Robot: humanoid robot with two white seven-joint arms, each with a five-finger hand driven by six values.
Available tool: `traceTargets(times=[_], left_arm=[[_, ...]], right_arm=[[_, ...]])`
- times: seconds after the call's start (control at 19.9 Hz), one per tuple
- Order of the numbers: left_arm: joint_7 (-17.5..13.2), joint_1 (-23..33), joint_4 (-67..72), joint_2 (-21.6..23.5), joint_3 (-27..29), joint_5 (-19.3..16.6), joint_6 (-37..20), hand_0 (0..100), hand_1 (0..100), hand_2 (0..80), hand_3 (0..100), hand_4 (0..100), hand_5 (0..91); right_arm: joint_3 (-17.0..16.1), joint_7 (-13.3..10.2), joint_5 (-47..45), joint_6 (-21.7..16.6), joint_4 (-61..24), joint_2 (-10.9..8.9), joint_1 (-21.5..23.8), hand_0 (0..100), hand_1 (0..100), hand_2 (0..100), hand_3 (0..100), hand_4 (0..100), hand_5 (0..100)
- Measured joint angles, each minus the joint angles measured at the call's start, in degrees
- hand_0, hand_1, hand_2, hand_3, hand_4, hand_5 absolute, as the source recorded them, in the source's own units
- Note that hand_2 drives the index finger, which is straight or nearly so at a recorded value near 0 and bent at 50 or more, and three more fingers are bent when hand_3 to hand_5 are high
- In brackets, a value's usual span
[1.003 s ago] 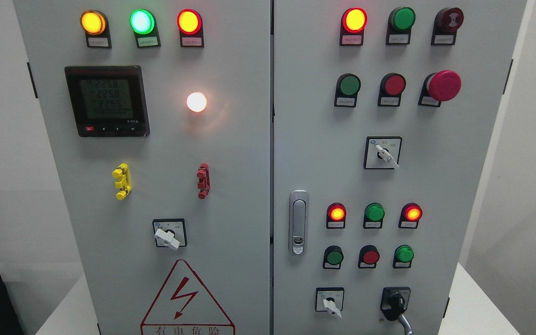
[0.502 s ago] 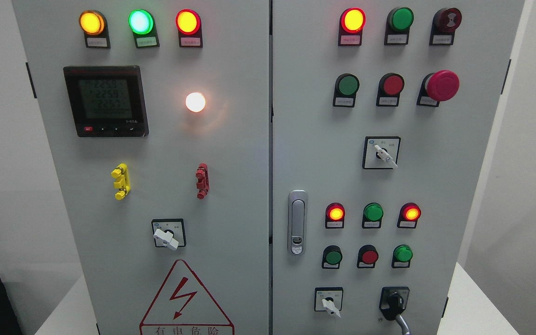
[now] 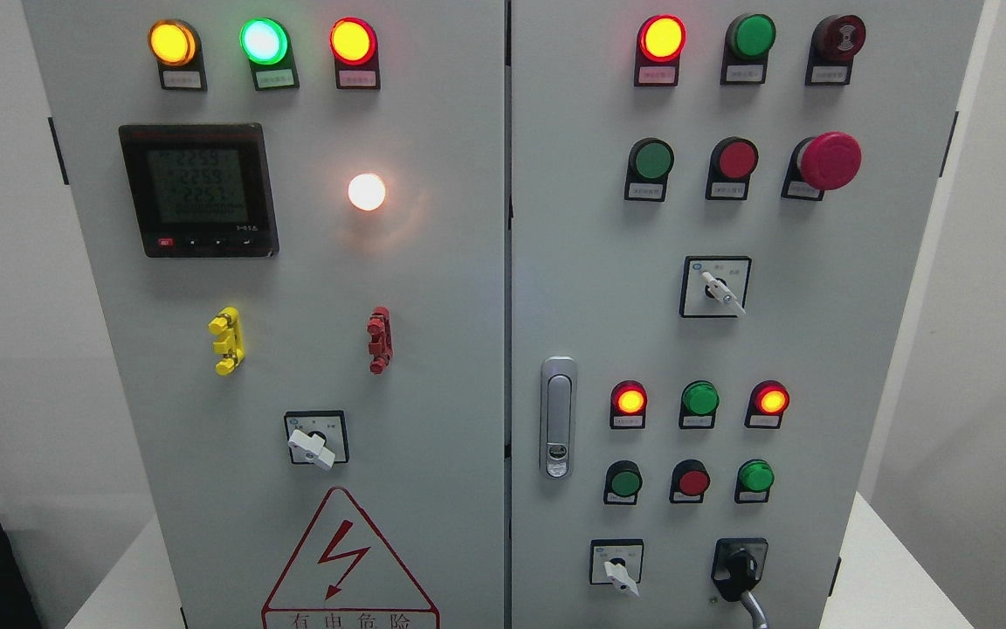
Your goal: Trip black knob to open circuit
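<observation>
Neither of your robot's hands is in the frame, so whether their fingers are spread or curled cannot be told; nothing touches the cabinet. You face a grey two-door electrical cabinet [image 3: 433, 262] head-on, lamps lit across both doors. The black knob [image 3: 740, 566] you must trip sits at the lower right of the right door, its handle pointing down toward the bottom edge, just right of a white selector switch [image 3: 616, 570]. It is mounted low, likely so it is reached apart from the push-buttons above. The red mushroom stop button [image 3: 830, 161] stands well above it. The trip looks not yet begun: your reach must come in from below right
</observation>
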Motion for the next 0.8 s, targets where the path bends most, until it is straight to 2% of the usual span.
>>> traceTargets(times=[0.8], left_arm=[[0.0,0.0,0.0,0.0,0.0,0.0,0.0,12,39,0.0,0,0,0.0]], right_arm=[[0.1,-0.1,0.0,0.1,0.0,0.0,-0.1,97,100,0,100,97,83]])
